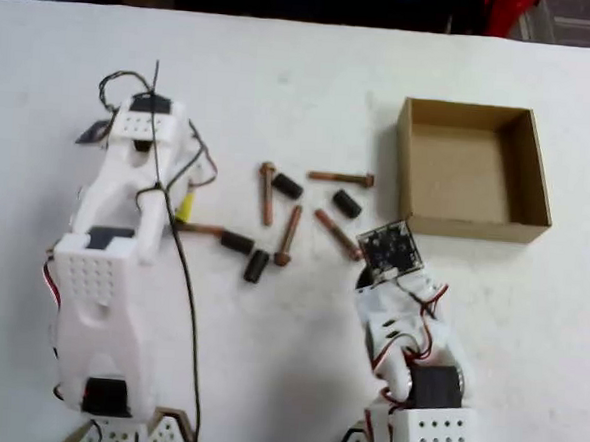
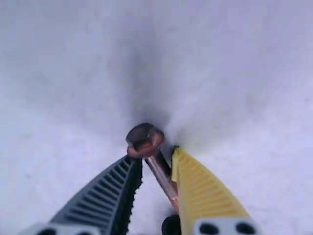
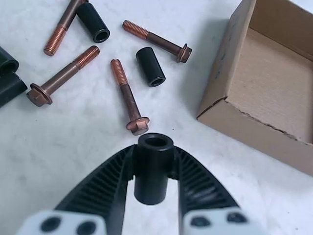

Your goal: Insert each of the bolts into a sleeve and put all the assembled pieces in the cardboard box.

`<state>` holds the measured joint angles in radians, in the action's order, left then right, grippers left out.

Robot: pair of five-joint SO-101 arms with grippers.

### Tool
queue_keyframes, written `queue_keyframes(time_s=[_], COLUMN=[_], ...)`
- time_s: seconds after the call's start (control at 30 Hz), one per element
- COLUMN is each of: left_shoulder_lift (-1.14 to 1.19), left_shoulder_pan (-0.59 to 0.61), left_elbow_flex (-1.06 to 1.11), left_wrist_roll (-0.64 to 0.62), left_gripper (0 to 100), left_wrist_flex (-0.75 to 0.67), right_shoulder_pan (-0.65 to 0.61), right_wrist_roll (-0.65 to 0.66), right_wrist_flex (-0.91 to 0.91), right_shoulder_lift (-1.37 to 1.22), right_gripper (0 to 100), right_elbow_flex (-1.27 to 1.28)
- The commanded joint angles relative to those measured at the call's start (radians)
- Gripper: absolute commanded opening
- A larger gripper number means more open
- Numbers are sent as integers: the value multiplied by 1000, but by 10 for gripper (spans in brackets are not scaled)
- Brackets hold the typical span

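Desk: Left side first, what have you got?

Operator: My left gripper (image 2: 155,157) is nipped tight on a copper bolt (image 2: 145,138). The shank is squeezed between the grey finger (image 2: 115,188) and the yellow finger (image 2: 203,193), and the flanged hex head sticks out past the tips over the white table (image 2: 73,73).

Desk: And overhead, moving right?

Operator: I see a black sleeve (image 1: 236,244) lying near those tips, with a second sleeve (image 1: 256,266) just beside it, nearer the arm bases. Next comes a second bolt (image 1: 267,192) with a third sleeve (image 1: 287,186) just beside it. A third bolt (image 1: 289,235) lies slanted in the middle. A fourth bolt (image 1: 341,177) lies crosswise farther back with a fourth sleeve (image 1: 347,203) near it, and a fifth bolt (image 1: 334,232) slants toward my right arm.

Desk: Right hand?

Operator: My right gripper (image 3: 154,149) is closed partway, clamping a held sleeve (image 3: 154,171) between its black fingers. The bore faces out, just short of the fifth bolt's head.

Desk: Box?

Operator: The cardboard box (image 1: 472,229) sits right of the loose parts, open side up.

Desk: Any labels?

Operator: Any print on the black board (image 1: 391,247) at my right wrist is too small to read.
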<state>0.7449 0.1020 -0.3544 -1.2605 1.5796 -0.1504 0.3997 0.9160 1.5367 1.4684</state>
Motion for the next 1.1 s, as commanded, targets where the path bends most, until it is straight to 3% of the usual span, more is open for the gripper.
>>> queue_keyframes(time_s=[0.0,0.2,0.3,0.53,0.67,0.9,1.07], left_shoulder_lift=[-4,-2,-2,-2,-2,-4,-4], left_shoulder_pan=[-15,-12,-15,-18,-13,-18,-24], left_elbow_flex=[-38,-74,-74,-81,-81,-77,-74], left_wrist_roll=[-8,0,78,247,511,1208,1468], left_gripper=[142,67,24,24,26,26,26], left_wrist_flex=[-64,-71,-64,-87,-140,-219,-212], right_shoulder_pan=[8,8,8,8,7,7,5], right_wrist_roll=[26,26,26,26,26,26,26], right_wrist_flex=[-24,-24,-24,-24,-22,-22,-22], right_shoulder_lift=[16,16,16,16,16,16,16], right_gripper=[17,17,17,17,17,17,17], right_elbow_flex=[-9,-9,-9,-9,-9,-9,-9])
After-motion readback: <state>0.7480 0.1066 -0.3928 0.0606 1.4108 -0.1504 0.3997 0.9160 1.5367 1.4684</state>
